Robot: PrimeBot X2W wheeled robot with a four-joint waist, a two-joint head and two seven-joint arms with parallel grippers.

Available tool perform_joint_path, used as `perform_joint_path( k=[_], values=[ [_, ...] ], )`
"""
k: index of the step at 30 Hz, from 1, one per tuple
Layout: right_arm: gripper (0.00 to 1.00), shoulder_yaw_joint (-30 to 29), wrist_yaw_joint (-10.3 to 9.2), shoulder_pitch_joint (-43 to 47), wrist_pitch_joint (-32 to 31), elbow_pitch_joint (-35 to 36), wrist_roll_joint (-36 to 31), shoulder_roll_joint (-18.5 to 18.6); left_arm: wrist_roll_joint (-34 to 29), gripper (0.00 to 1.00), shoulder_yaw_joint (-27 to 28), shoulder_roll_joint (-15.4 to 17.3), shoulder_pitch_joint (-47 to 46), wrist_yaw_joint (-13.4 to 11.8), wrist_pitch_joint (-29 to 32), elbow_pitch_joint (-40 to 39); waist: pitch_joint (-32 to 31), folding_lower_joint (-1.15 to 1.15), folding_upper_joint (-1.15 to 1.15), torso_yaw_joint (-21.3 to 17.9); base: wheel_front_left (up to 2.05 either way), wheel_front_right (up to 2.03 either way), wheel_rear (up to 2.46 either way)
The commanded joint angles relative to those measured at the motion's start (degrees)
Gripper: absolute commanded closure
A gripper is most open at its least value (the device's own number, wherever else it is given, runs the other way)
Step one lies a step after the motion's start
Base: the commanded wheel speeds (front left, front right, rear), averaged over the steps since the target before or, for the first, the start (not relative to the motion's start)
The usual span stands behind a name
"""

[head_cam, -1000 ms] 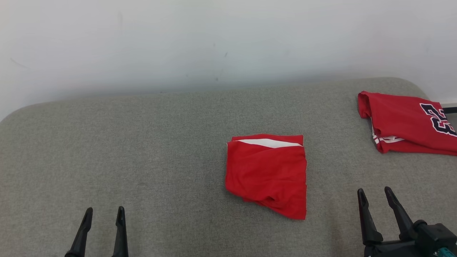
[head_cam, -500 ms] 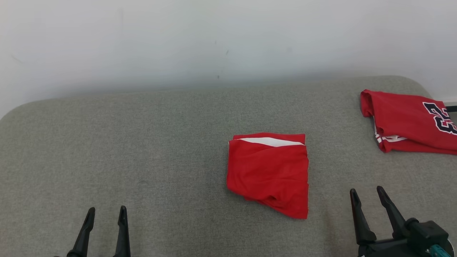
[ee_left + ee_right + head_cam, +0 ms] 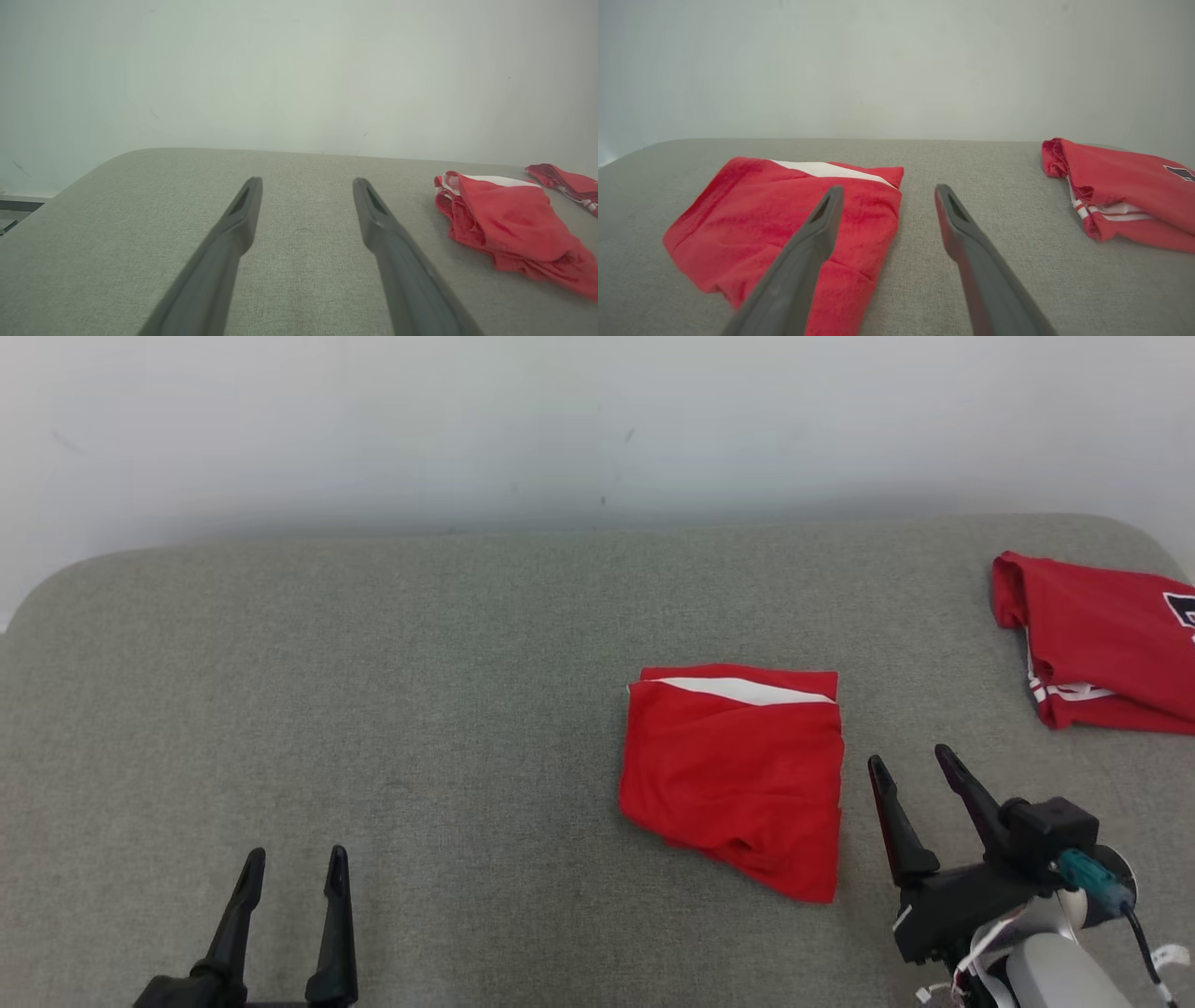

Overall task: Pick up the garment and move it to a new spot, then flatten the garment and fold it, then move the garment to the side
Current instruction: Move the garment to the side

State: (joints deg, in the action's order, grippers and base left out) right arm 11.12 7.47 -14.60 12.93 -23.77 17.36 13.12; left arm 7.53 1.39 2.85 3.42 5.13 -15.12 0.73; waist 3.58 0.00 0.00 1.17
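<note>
Folded red fabric garment with a white band along its far edge [image 3: 738,775]: a rough rectangle lying flat just right of centre in the head view, with its lower right corner drawn into a point. No lettering or label is visible on it.

Right gripper [image 3: 908,755]: at the lower right of the head view, just beside the folded garment's right edge and apart from it. Its two dark fingers are spread with nothing between them. In the right wrist view the left finger overlaps the garment's right part, while the right finger lies over bare upholstery.

Left gripper [image 3: 296,851]: at the lower left of the head view, well apart from the garment. Its fingers are also spread and empty.

Second red jersey with white striped trim [image 3: 1102,644]: loosely folded at the right edge of the head view. It carries a dark, white-outlined print that the frame cuts off, so it cannot be read.

Grey woven upholstered surface with rounded corners [image 3: 420,709]: supports both garments.

Plain pale wall [image 3: 560,420]: fills the upper part of the frame.
</note>
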Motion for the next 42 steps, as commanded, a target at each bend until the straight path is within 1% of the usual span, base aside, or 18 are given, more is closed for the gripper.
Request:
perform_joint_path(
  k=[1, 7, 8, 13, 18, 20, 26, 27, 28, 29, 30, 35, 42],
  values=[
    [0.00, 0.3, 0.00, -2.2, -0.6, -2.6, 0.4, 0.2, 0.5, 0.00, -0.1, 0.1, -1.2, 0.2, 0.0, 0.2, 1.4, 0.00, 0.00, 1.4, 0.00, 0.00, 0.00],
    [0.00, 1.8, -0.01, -8.4, -2.3, -12.7, 2.0, -0.5, 0.9, 0.00, -1.0, 0.1, -2.5, 0.1, 0.0, 0.6, 3.6, 0.00, 0.00, 3.5, 0.00, 0.00, 0.00],
    [0.00, 1.8, -0.01, -8.4, -2.3, -12.7, 2.0, -0.5, 0.9, 0.00, -1.0, 0.1, -2.5, 0.1, 0.0, 0.6, 3.6, 0.00, 0.00, 3.5, 0.00, 0.00, 0.00],
    [0.00, 3.8, 0.00, -12.1, -1.9, -20.0, 3.6, -1.0, 1.0, 0.00, -1.7, 0.1, -3.8, 0.2, 0.0, 1.1, 5.1, 0.00, 0.00, 4.9, 0.00, 0.00, 0.00],
    [0.00, 5.7, -0.01, -14.0, -1.5, -26.3, 5.9, -2.2, 1.0, 0.00, -2.2, 0.1, -4.4, 0.0, 0.0, 1.3, 5.6, 0.00, 0.00, 5.4, 0.00, 0.00, 0.00],
    [0.00, 6.7, -0.01, -14.5, -2.2, -28.8, 6.5, -2.6, 1.0, 0.00, -2.5, 0.1, -4.5, 0.0, 0.0, 1.4, 5.8, 0.00, 0.00, 5.5, 0.00, 0.00, 0.00],
    [0.00, 9.0, -0.01, -15.3, -2.2, -33.8, 10.1, -4.1, 1.3, 0.00, -3.4, 0.1, -5.5, -0.6, 0.0, 1.3, 6.4, 0.00, 0.00, 5.6, 0.00, 0.00, 0.00],
    [0.21, 9.6, 0.00, -15.3, -3.0, -34.4, 10.7, -4.4, 1.3, 0.00, -3.5, 0.1, -5.5, -0.6, 0.0, 1.1, 6.5, 0.00, 0.00, 5.6, 0.00, 0.00, 0.00],
    [0.68, 10.3, 0.00, -15.5, -3.1, -34.7, 11.2, -4.4, 1.3, 0.00, -3.6, 0.1, -5.4, -0.8, 0.0, 1.0, 6.6, 0.00, 0.00, 5.5, 0.00, 0.00, 0.00],
    [1.00, 10.8, 0.00, -15.9, -3.0, -34.8, 11.8, -4.3, 1.3, 0.00, -3.7, 0.1, -5.3, -1.0, 0.0, 0.9, 6.7, 0.00, 0.00, 5.4, 0.00, 0.00, 0.00],
    [1.00, 11.8, -0.01, -16.9, -3.0, -34.9, 12.9, -3.5, 1.4, 0.00, -3.6, 0.1, -5.2, -1.1, 0.0, 0.7, 7.0, 0.00, 0.00, 5.1, 0.00, 0.00, 0.00],
    [1.00, 16.0, -0.14, -20.8, -3.1, -33.4, 13.6, 1.1, 1.9, 0.00, -4.3, 0.1, -6.1, -1.5, 0.0, 0.3, 8.6, 0.00, 0.00, 4.2, 0.00, 0.00, 0.00],
    [1.00, 23.6, -0.08, -27.6, -5.0, -27.7, 14.4, 11.4, 2.4, 0.00, -5.8, 0.1, -9.8, -0.9, 0.0, 0.1, 14.2, 0.00, 0.00, 2.3, 0.00, 0.00, 0.00]
  ],
)
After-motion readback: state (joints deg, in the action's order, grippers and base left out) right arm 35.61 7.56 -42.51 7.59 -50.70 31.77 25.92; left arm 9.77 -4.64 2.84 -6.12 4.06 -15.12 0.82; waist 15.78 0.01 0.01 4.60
